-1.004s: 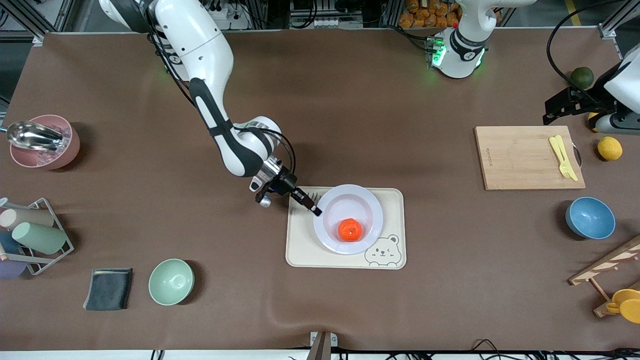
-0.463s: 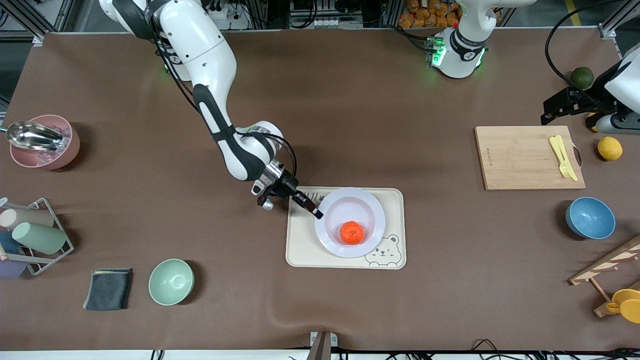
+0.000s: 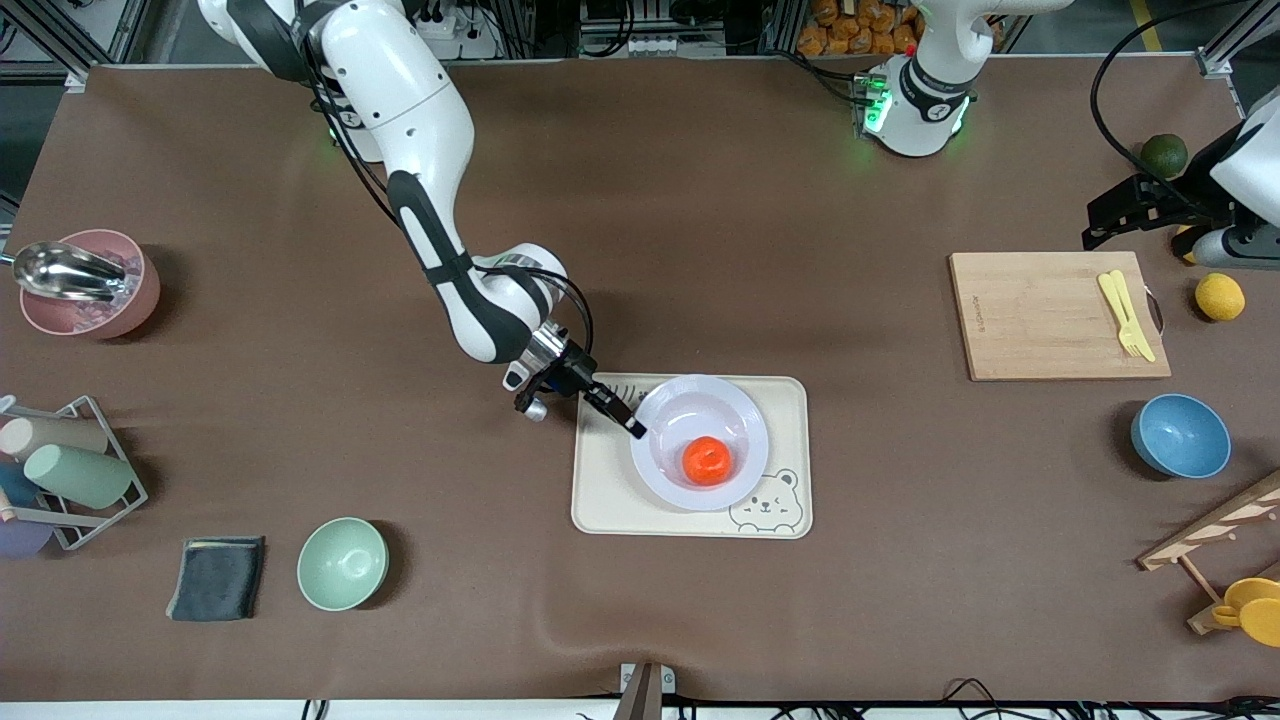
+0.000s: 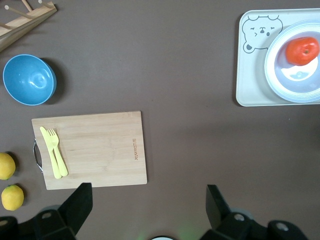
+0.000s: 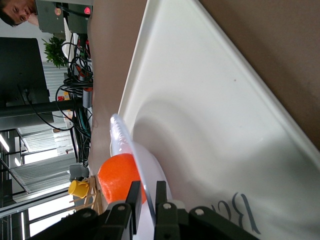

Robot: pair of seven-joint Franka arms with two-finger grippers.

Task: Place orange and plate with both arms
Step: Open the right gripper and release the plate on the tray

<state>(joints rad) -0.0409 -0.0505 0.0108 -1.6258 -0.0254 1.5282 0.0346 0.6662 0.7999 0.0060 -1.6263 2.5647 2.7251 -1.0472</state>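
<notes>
The pale lavender plate (image 3: 738, 402) sits on the cream bear tray (image 3: 600, 500), tilted, with its rim raised on the right gripper's side. The red-orange orange (image 3: 706, 460) lies in the plate. My right gripper (image 3: 632, 425) is opening, its fingers slightly apart around the plate's rim at the edge toward the right arm's end. In the right wrist view the rim (image 5: 125, 142) runs between the fingers of the gripper (image 5: 146, 200), with the orange (image 5: 119, 177) beside it, above the tray (image 5: 210, 125). My left gripper (image 3: 1105, 222) is open and empty, waiting above the table by the cutting board; its wrist view (image 4: 147, 210) shows the plate (image 4: 300, 87) and orange (image 4: 301, 50) far off.
A wooden cutting board (image 3: 1040, 320) with a yellow fork (image 3: 1125, 315) lies toward the left arm's end, with a blue bowl (image 3: 1180, 435), lemons (image 3: 1220, 297) and a dark green fruit (image 3: 1163, 155) nearby. A green bowl (image 3: 342, 563), cloth (image 3: 215, 578), cup rack (image 3: 70, 470) and pink bowl (image 3: 129, 308) are toward the right arm's end.
The plate with the orange has shifted slightly on the tray toward the bear drawing, with my right gripper still on its rim. The left arm has hardly moved.
</notes>
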